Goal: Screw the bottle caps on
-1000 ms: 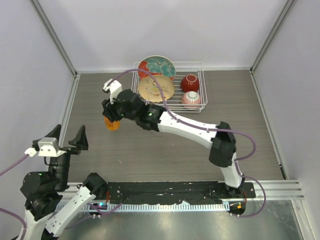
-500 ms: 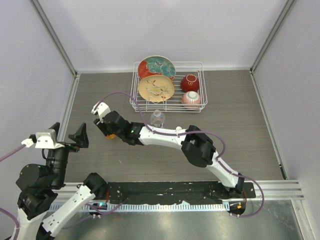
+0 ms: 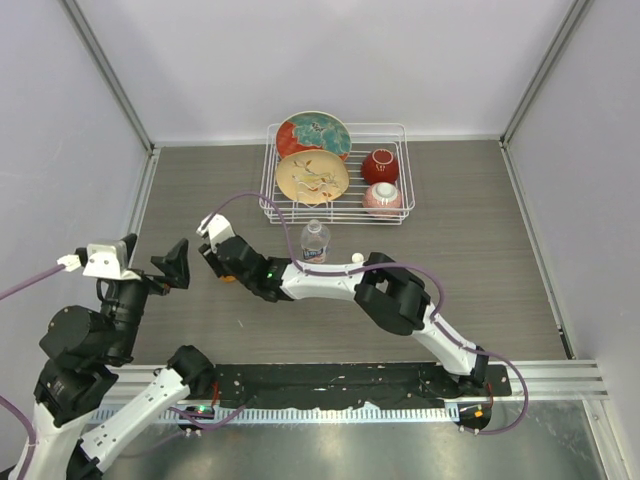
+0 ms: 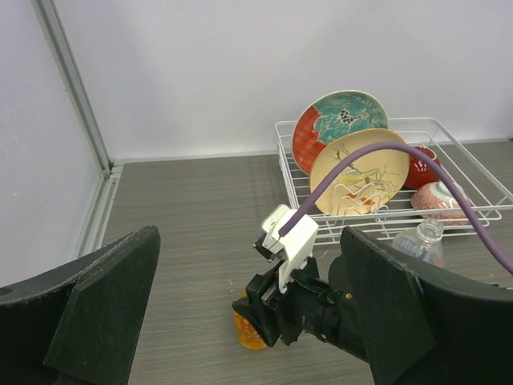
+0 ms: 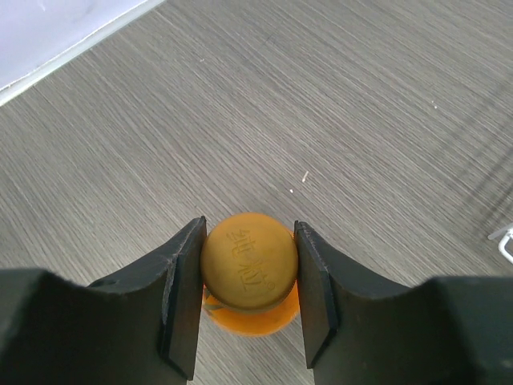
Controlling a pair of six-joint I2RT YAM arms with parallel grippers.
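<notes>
The orange cap sat on top of the orange bottle, which stood upright on the table in its left half, well in from the left edge and about midway between the near and far edges. My right pincer was pinching that cap, one jaw pressed against each side of it, reaching in at a slant, nearer level than straight down. I could not tell from the wrist view whether the thread had caught.

My left pincer hung spread wide and empty near the left edge, facing the bottle but apart from it. So nothing steadied the bottle's body, and I judged that a twist on the cap might simply spin the whole bottle on the table. To do this step well, I would close the left pincer around the orange body first, hold the cap level, press down lightly and turn the right wrist in short strokes, re-gripping between them.

The clear bottle stood nearer the table's middle, just in front of the wire rack at the far edge, its neck apparently bare. Plates and bowls filled the rack.
</notes>
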